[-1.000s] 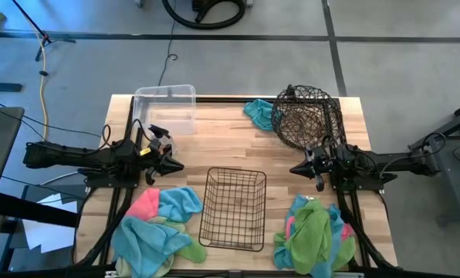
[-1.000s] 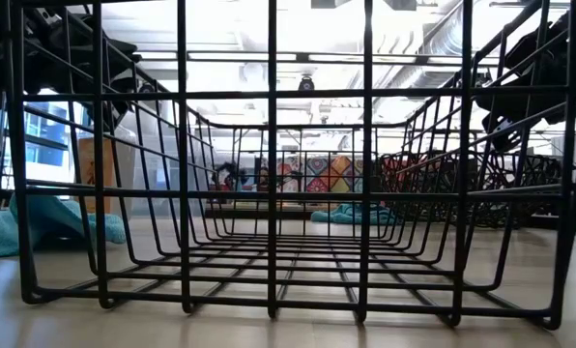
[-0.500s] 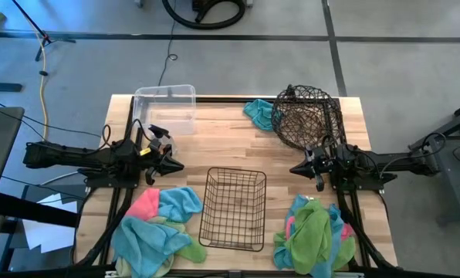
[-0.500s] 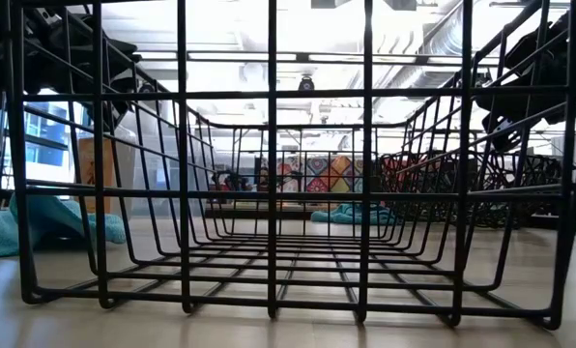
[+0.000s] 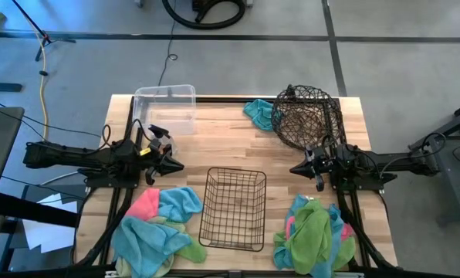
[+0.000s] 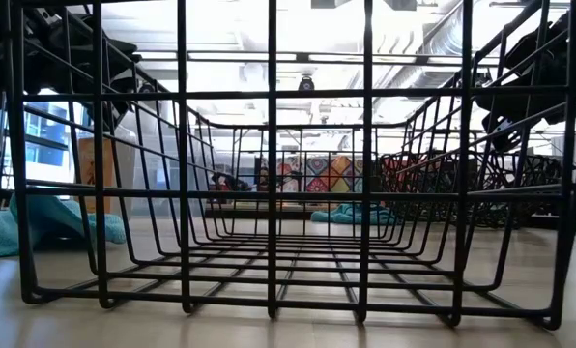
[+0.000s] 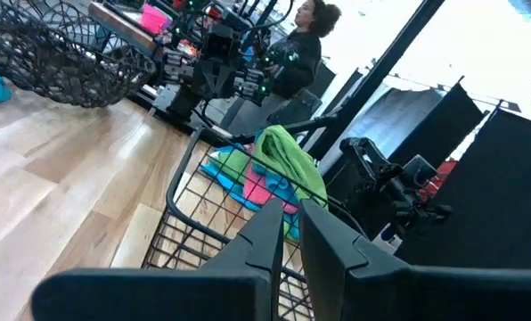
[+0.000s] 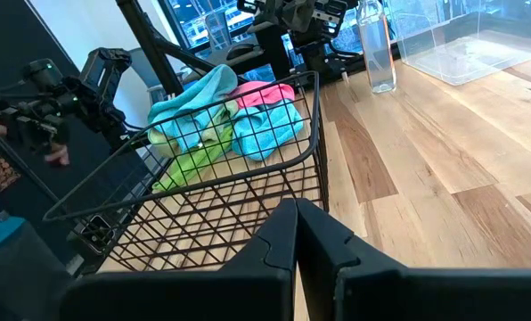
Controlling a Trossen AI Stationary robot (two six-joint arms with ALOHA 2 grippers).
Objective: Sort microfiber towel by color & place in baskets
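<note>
Two heaps of pink, light blue and lime green microfiber towels lie on the table's near side: a left heap (image 5: 157, 228) and a right heap (image 5: 315, 235). One light blue towel (image 5: 257, 113) lies against the round wire basket (image 5: 307, 117) at the far right. The clear tub (image 5: 166, 108) stands far left, and the black grid basket (image 5: 234, 208) stands near the middle. My left gripper (image 5: 180, 164) (image 7: 288, 207) hovers shut at the table's left and points level toward the right. My right gripper (image 5: 293, 168) (image 8: 294, 203) hovers shut at the right and points toward the left. Neither holds anything.
A clear bottle (image 8: 377, 45) stands beside the clear tub (image 8: 461, 45). Bare wood lies between the grippers and the far baskets. The black grid basket (image 6: 269, 193) fills the low view. A person (image 7: 306, 45) is in the room beyond the table.
</note>
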